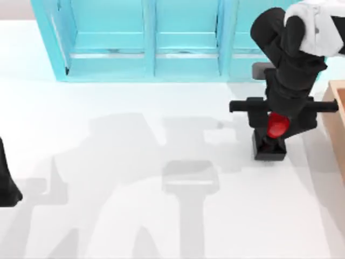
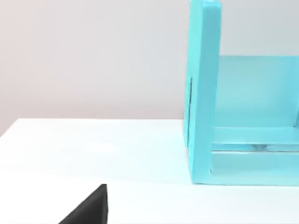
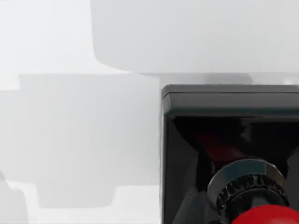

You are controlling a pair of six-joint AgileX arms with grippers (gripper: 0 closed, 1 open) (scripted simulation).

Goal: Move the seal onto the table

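Observation:
The seal point(image 1: 269, 149) has a black square base and a round red knob, and stands upright at the right side of the white table point(image 1: 108, 162), just in front of the shelf. My right gripper point(image 1: 277, 129) comes down on it from above, its fingers shut on the red knob. Up close, the right wrist view shows the seal point(image 3: 233, 140) with the table below it. I cannot tell whether the base touches the surface or hangs just above it. My left gripper point(image 1: 7, 186) is parked at the table's left edge.
A turquoise shelf unit point(image 1: 145, 38) runs along the back of the table and shows in the left wrist view as the shelf point(image 2: 203, 93). A tan wooden box point(image 1: 337, 121) sits at the right edge, close beside the right gripper. Open white surface spreads across the middle and left.

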